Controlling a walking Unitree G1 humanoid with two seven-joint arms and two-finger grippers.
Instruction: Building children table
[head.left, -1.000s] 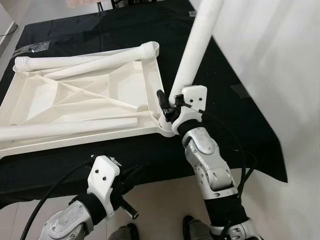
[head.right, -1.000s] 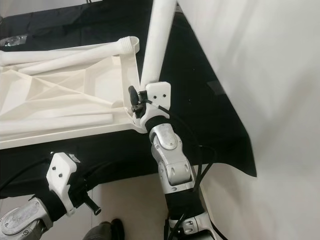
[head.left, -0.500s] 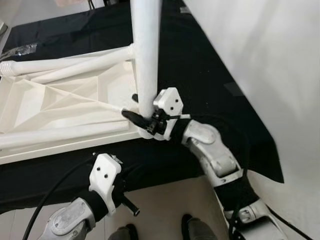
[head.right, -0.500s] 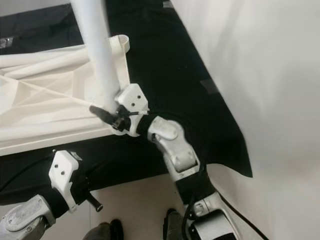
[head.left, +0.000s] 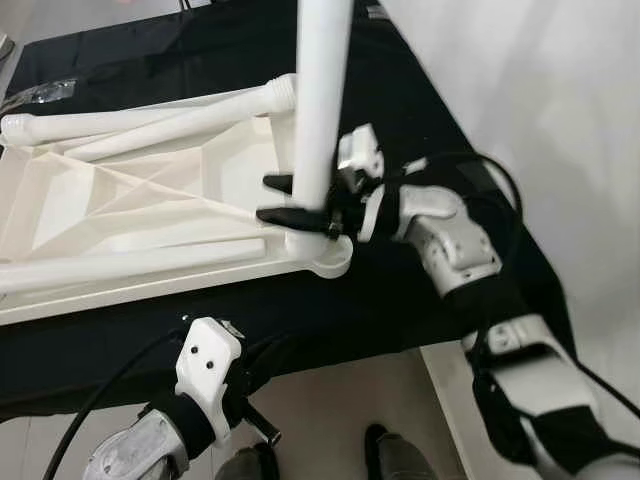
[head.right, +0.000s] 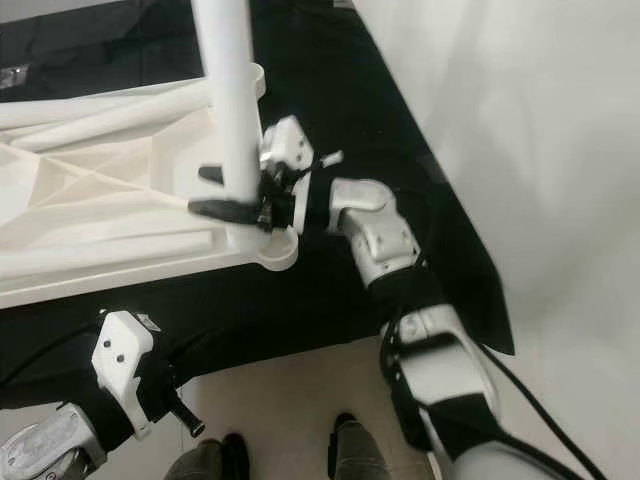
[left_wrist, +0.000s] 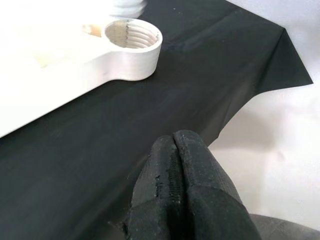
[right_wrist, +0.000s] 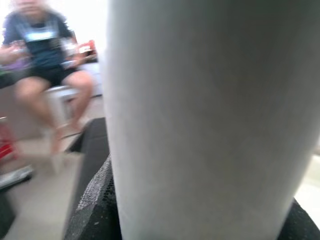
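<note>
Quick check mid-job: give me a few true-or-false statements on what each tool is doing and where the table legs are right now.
1. The right tool grips the upright white leg. True.
2. That leg stands at the near right corner of the upturned tabletop. True.
3. The left tool holds a leg. False: its fingers are shut on nothing, low by the table edge.
4. The cloth under the parts is white. False: it is black.
5. More legs lie flat on the tabletop. True.
6. The corner socket in the left wrist view has a leg in it. False: it is empty, threads showing.
</note>
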